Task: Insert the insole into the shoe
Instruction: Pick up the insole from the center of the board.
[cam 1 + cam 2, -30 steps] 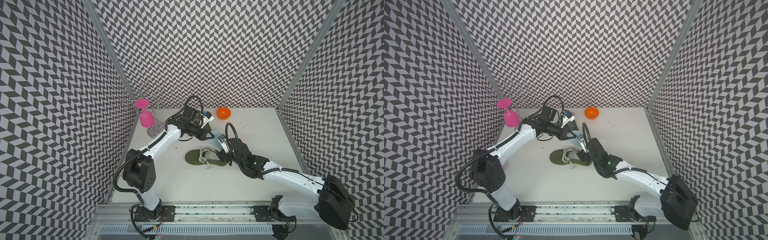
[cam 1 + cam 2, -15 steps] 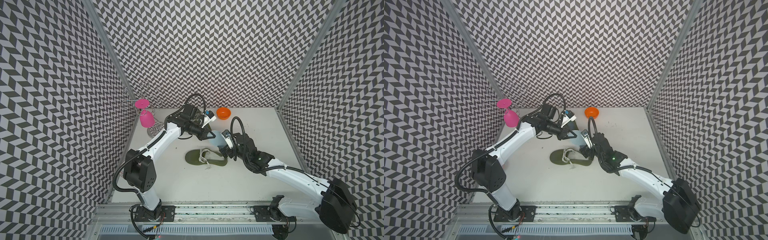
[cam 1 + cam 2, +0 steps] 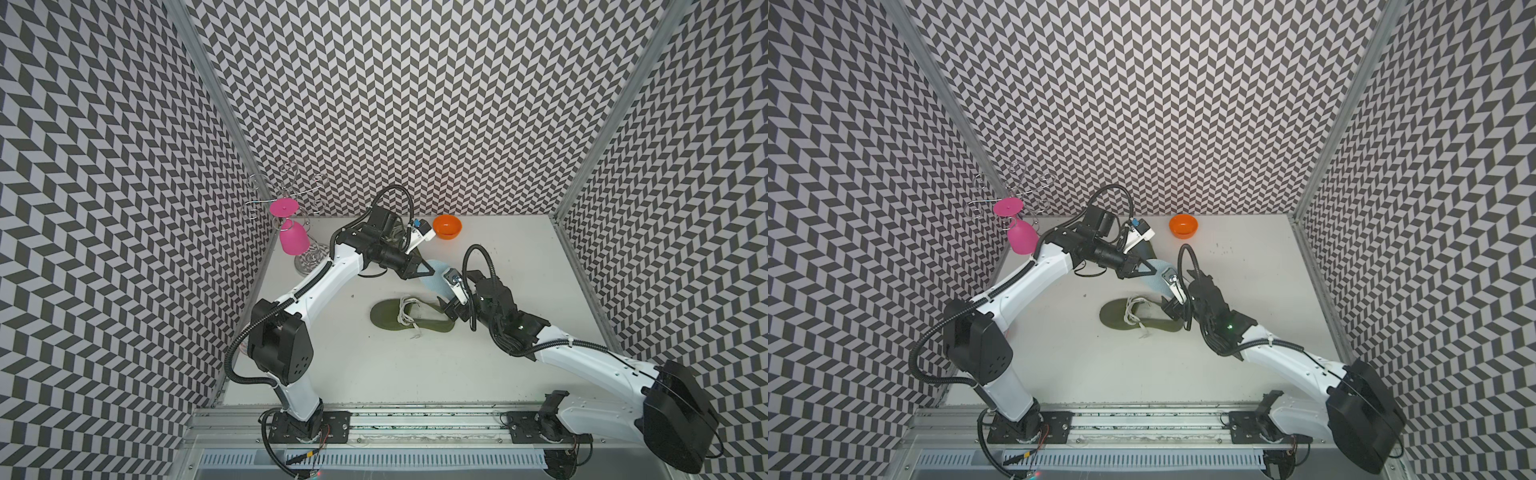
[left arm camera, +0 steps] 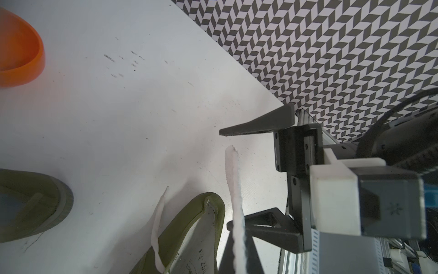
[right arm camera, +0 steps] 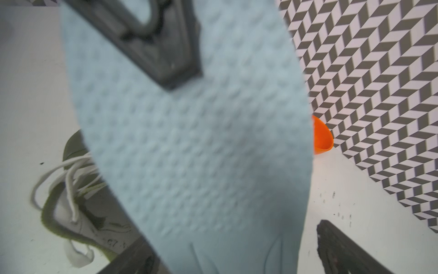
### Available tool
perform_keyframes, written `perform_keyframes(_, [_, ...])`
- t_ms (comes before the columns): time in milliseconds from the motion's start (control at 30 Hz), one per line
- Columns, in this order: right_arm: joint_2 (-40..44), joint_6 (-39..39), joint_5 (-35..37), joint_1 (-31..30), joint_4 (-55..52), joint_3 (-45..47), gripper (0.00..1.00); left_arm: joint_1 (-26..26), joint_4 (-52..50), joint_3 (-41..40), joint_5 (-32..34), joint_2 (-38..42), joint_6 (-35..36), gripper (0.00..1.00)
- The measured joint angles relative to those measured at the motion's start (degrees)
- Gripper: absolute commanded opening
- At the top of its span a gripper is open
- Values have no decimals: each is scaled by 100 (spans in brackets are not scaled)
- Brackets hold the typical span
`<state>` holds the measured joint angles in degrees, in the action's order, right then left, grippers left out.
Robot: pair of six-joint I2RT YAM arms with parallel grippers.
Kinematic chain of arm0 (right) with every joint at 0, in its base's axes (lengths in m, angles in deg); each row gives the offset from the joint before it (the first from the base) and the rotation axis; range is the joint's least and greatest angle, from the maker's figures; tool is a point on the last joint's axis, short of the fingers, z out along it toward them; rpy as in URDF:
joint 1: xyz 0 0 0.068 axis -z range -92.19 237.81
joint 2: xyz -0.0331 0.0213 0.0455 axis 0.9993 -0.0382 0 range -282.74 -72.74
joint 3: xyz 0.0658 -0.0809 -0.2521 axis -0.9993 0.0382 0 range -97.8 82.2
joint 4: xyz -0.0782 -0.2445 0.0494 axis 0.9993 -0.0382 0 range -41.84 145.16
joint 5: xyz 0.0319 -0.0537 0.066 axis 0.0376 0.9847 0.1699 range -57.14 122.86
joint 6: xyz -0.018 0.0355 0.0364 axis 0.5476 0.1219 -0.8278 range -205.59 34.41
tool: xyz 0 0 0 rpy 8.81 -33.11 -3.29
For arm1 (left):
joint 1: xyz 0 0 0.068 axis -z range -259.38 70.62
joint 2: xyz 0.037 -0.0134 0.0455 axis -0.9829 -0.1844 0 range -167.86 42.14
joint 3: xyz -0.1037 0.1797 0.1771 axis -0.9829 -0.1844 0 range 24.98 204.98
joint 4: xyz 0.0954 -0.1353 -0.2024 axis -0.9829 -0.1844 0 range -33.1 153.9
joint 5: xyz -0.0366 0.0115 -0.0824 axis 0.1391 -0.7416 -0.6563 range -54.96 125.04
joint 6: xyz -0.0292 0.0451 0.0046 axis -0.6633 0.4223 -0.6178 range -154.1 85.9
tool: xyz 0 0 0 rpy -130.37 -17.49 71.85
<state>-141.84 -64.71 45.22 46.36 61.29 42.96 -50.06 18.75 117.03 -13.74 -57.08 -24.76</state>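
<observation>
Left gripper (image 3: 428, 272) pinches pale-blue insole (image 5: 201, 154), seemingly light and floppy; right gripper (image 4: 224, 178), spread wide, straddles it; no pinch there.

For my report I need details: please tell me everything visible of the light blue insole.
The insole is thin, light blue, foam-like, with a dotted surface. The left gripper, shut on one end, holds it in the air near the olive shoe. The rest passes between the fingers of the open right gripper; contact there is unclear.
</observation>
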Motion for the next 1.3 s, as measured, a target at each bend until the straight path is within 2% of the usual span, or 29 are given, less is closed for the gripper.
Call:
perform_keyframes(233, [-2,295,179,-4,129,-2,99,55,7,-2,9,2,20,0])
perform_keyframes(533, [7,483,-125,24,195,-2,90,94,-7,-48,2,105,256,0])
perform_keyframes(833, [153,391,-837,201,184,0,78,109,-11,-98,7,282,348,0])
perform_keyframes(900, [155,361,-938,201,177,0,73,109,-13,-98,4,289,369,0])
perform_keyframes(1100, [155,295,-1097,221,166,0,66,109,-24,-98,52,291,391,0])
perform_keyframes(1200, [164,216,-1121,227,166,0,57,105,-22,-98,118,291,365,0])
perform_keyframes(1300, [192,151,-1139,227,162,0,56,101,2,-103,164,291,315,0])
